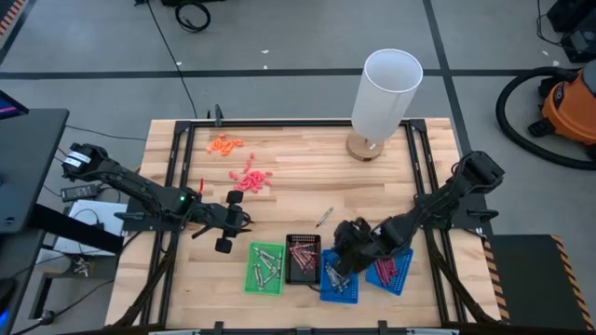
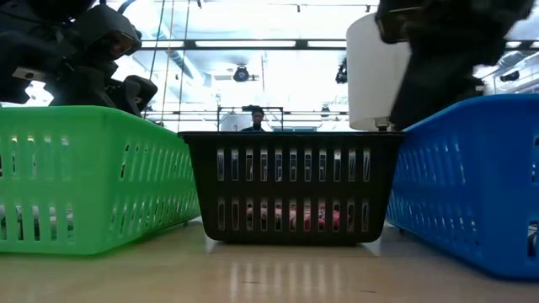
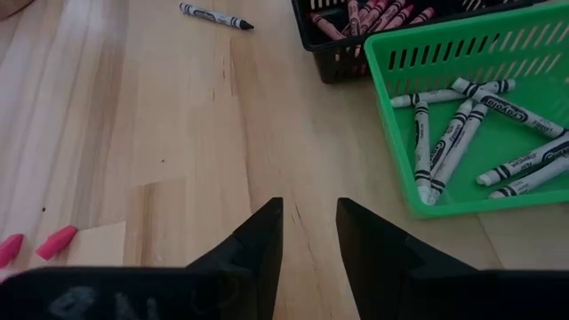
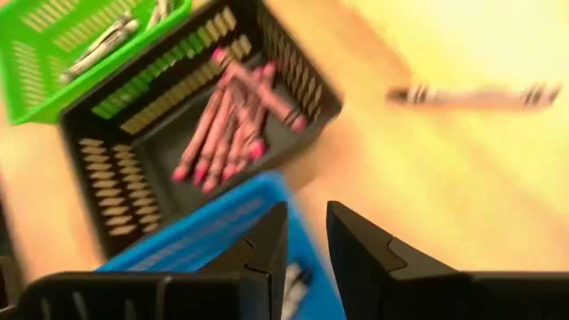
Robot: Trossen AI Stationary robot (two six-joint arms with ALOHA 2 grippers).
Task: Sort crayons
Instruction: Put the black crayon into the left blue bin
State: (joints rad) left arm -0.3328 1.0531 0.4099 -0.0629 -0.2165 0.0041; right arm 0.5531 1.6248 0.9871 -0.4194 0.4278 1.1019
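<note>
Four small trays stand in a row near the table's front edge. The green tray (image 1: 265,268) holds grey crayons (image 3: 462,124). The black tray (image 1: 302,259) holds pinkish-red crayons (image 4: 233,120). Two blue trays (image 1: 337,279) (image 1: 391,270) stand to the right. One lone crayon (image 1: 323,218) lies on the wood beyond the black tray, also in the right wrist view (image 4: 476,95). My right gripper (image 4: 307,236) hovers open over the near blue tray (image 4: 209,240), with nothing between its fingers. My left gripper (image 3: 309,236) waits open above bare wood left of the green tray (image 3: 480,116).
Bright orange bits (image 1: 223,143) and coral-pink bits (image 1: 251,179) lie on the far left part of the table. A tall white cylinder (image 1: 384,93) stands at the far right. Bare wood lies between the bits and the trays. A person (image 2: 257,118) shows in the room behind.
</note>
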